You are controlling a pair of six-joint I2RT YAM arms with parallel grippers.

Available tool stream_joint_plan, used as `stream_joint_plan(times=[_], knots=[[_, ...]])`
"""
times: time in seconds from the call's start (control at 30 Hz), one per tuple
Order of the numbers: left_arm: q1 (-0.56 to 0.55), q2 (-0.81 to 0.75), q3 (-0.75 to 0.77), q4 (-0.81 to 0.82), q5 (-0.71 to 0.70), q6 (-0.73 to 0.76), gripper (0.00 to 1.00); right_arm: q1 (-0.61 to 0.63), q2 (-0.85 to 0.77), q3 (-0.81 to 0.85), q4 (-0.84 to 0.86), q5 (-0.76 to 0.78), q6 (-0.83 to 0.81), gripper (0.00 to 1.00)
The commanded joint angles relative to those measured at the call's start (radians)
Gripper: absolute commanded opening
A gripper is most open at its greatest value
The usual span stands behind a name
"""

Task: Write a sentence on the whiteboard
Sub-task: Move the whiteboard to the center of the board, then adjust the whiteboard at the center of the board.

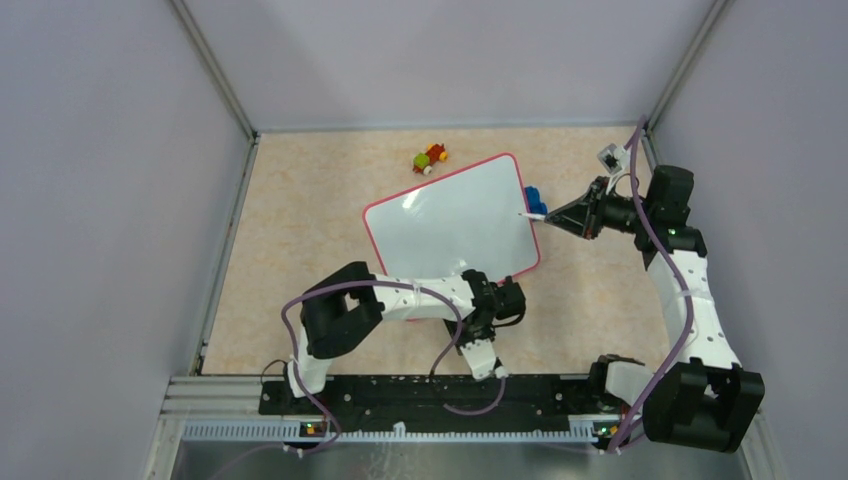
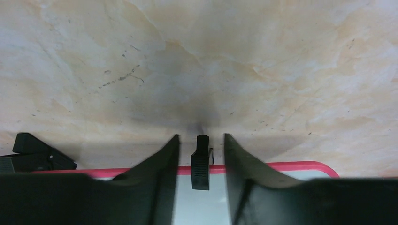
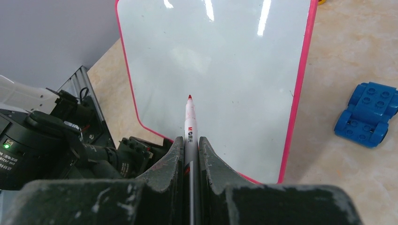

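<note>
The whiteboard (image 1: 455, 225), likely light, stiff and slippery, wants pinning at its near-edge clip (image 2: 201, 165), which your left gripper (image 2: 201, 139) straddles with parted jaws; your right gripper (image 3: 190, 141) clamps the marker (image 3: 189, 117).

We're looking at a robotics lab test cell. Plain grey partition walls (image 1: 100, 200) on aluminium posts (image 1: 215, 70) box in a marble-pattern table (image 1: 300, 230). The left arm (image 1: 400, 295) and right arm (image 1: 690, 290) are bolted to a black rail (image 1: 400, 392) at the near edge, with purple cables (image 1: 652, 245) running loose. Props laid out: whiteboard (image 1: 450, 225), toy blocks (image 1: 430, 158), blue toy car (image 3: 368, 115).
</note>
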Motion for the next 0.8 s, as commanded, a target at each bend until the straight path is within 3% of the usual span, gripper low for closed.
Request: stream_joint_plan(times=[0.0, 0.13, 0.23, 0.3, 0.6, 0.77], knots=[[-0.008, -0.039, 0.009, -0.017, 0.033, -0.043, 0.51, -0.007, -0.023, 0.017, 0.038, -0.033, 0.005, 0.00], [-0.029, -0.059, 0.042, -0.052, 0.040, -0.120, 0.76, -0.007, -0.025, 0.028, 0.062, -0.049, 0.036, 0.00], [-0.042, -0.092, 0.063, -0.068, 0.073, -0.169, 0.86, -0.007, -0.033, 0.033, 0.099, -0.053, 0.098, 0.00], [-0.051, -0.124, 0.069, -0.052, 0.090, -0.216, 0.98, -0.007, -0.031, 0.043, 0.111, -0.060, 0.117, 0.00], [-0.054, -0.268, 0.059, -0.020, 0.233, -0.422, 0.99, -0.006, -0.003, 0.112, 0.137, -0.051, 0.182, 0.00], [0.002, -0.408, 0.001, 0.147, 0.305, -0.653, 0.99, -0.006, 0.026, 0.166, 0.147, -0.042, 0.216, 0.00]])
